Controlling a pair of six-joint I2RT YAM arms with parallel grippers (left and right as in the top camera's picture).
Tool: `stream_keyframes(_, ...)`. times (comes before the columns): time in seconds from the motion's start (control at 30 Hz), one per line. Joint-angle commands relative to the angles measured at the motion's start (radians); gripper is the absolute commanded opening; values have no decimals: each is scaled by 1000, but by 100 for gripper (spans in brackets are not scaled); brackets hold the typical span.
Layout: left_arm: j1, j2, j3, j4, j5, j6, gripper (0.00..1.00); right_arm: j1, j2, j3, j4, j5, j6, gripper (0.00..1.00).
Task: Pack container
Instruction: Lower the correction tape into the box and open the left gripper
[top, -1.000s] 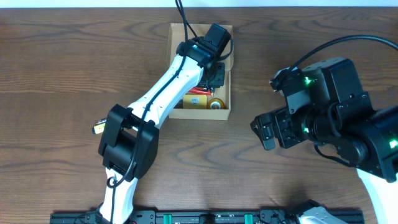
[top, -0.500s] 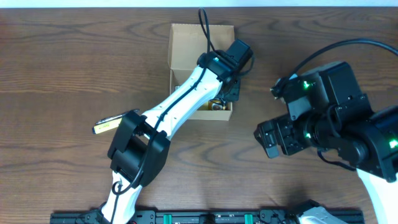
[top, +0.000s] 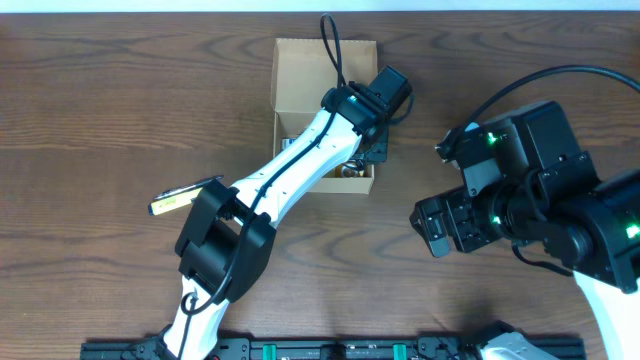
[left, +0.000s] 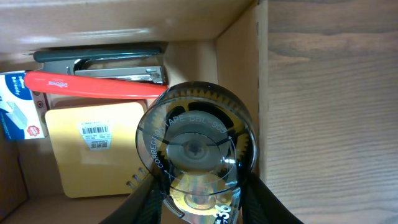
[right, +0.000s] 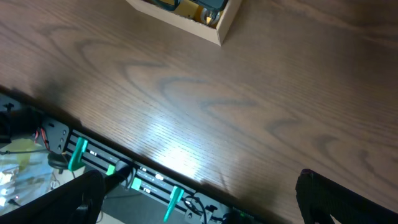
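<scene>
The container (top: 300, 75) is a tan cardboard box at the table's far middle, its flap lid lying open toward the back. My left gripper (top: 366, 150) hangs over the box's right side. In the left wrist view this gripper (left: 199, 200) is shut on a clear round correction tape dispenser (left: 196, 140), held above the box's right wall (left: 239, 68). Inside the box lie a black-and-red stapler (left: 99, 71), a yellow pad (left: 93, 149) and a blue-white small pack (left: 15, 106). My right gripper (top: 436, 226) stands open, right of the box and clear of it, with nothing between its fingers.
A yellow-and-black pen-like item (top: 175, 200) lies on the table left of my left arm. The right wrist view shows the box's near corner (right: 214, 25), bare wood and the table's front rail (right: 124, 174).
My left gripper has swung right from over the box's middle to its right wall, still holding the dispenser. The right arm has shifted only slightly.
</scene>
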Motion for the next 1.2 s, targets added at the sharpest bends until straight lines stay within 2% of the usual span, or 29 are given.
stream_keyframes(0.0, -2, 37, 10, 1, -18, -14, 6, -5, 0, 2, -1, 3, -12, 99)
stream_keyframes(0.4, 19, 63, 6, 18, -19, -11, 6, -5, 0, 2, -1, 3, -12, 99)
stream_keyframes(0.43, 20, 63, 4, 23, -18, -12, 8, -5, 0, 2, -1, 3, -12, 99)
stream_keyframes(0.47, 22, 63, 4, 23, -18, -11, 16, -5, 0, 2, -1, 3, -12, 99)
stream_keyframes(0.57, 23, 63, 4, 33, -18, -8, 24, -5, 0, 2, -1, 3, -12, 99)
stream_keyframes(0.63, 23, 63, 4, 35, -19, -3, 37, -5, 0, 2, -1, 3, -12, 99)
stream_keyframes(0.67, 23, 63, 4, 35, -19, -3, 48, -5, 0, 2, -1, 3, -12, 99)
stream_keyframes(0.73, 23, 63, 4, 34, -19, -3, 55, -5, 0, 2, -1, 3, -12, 99)
stream_keyframes(0.8, 23, 63, 4, 34, -25, -3, 68, -5, 0, 2, -1, 3, -12, 99)
stream_keyframes(1.0, 30, 63, 4, 34, -29, -3, 70, -5, 0, 2, -1, 3, -12, 99)
stream_keyframes(1.17, 61, 51, 8, 20, -24, 23, 62, -5, 0, 2, -1, 3, -12, 99)
